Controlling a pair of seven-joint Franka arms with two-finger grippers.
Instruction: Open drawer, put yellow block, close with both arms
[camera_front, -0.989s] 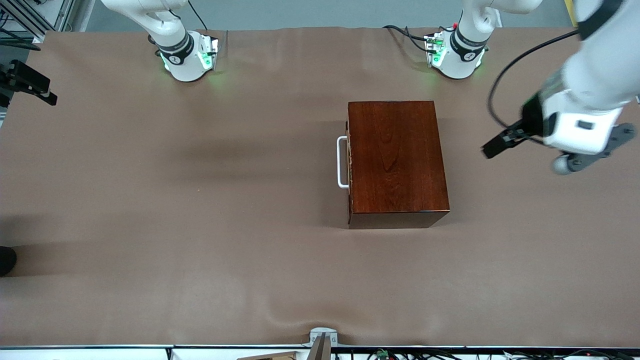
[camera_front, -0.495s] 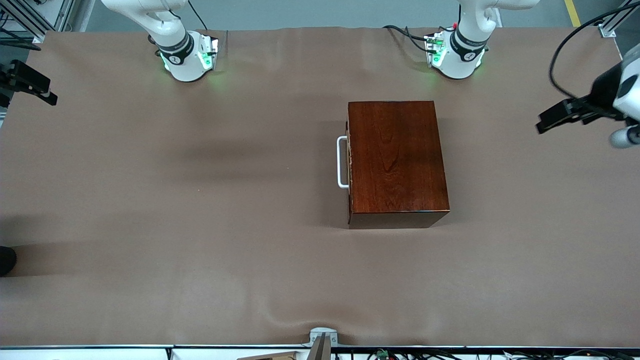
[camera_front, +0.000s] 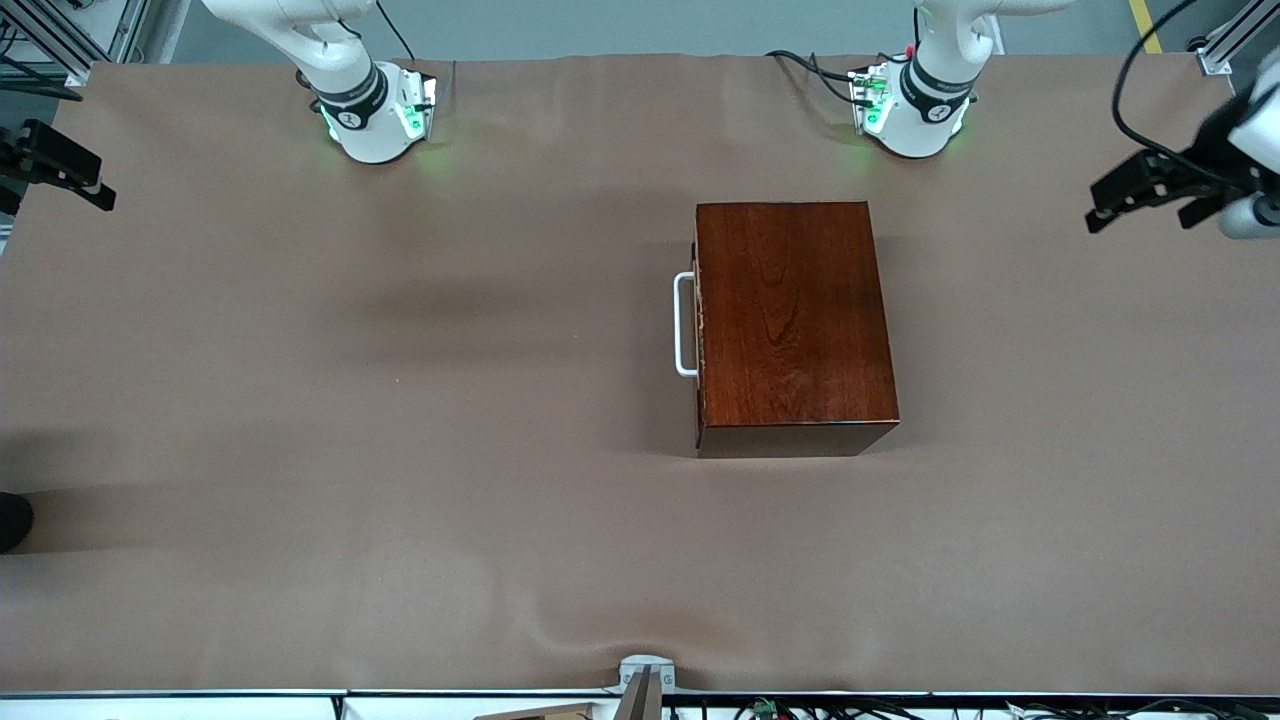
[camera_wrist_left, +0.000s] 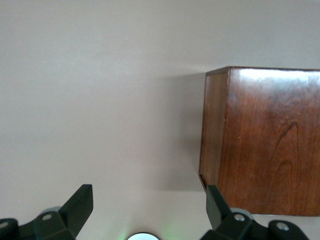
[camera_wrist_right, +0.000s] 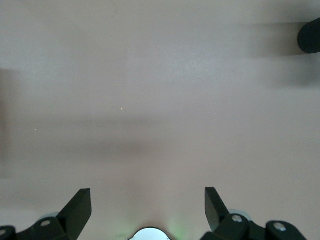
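Note:
The dark reddish-brown wooden box (camera_front: 790, 320) stands mid-table with the drawer pushed fully in. Only the drawer's white bar handle (camera_front: 681, 325) shows, facing the right arm's end of the table. The yellow block is out of view. My left gripper (camera_front: 1140, 205) hangs open and empty over the table's edge at the left arm's end, well clear of the box. In the left wrist view the left gripper (camera_wrist_left: 149, 205) has bare cloth between its fingers, with the box (camera_wrist_left: 265, 140) off to one side. The right gripper (camera_front: 60, 165) waits open over the right arm's end; the right wrist view shows this gripper (camera_wrist_right: 148, 202) over bare cloth.
A brown cloth (camera_front: 400, 450) covers the whole table. A dark round object (camera_front: 12, 520) sits at the table's edge toward the right arm's end; the right wrist view shows that dark object (camera_wrist_right: 310, 35) too. A metal bracket (camera_front: 645, 678) sits at the edge nearest the front camera.
The left gripper has swung away from beside the box, out toward the table's edge at the left arm's end and toward the bases. The right arm and the box have not moved.

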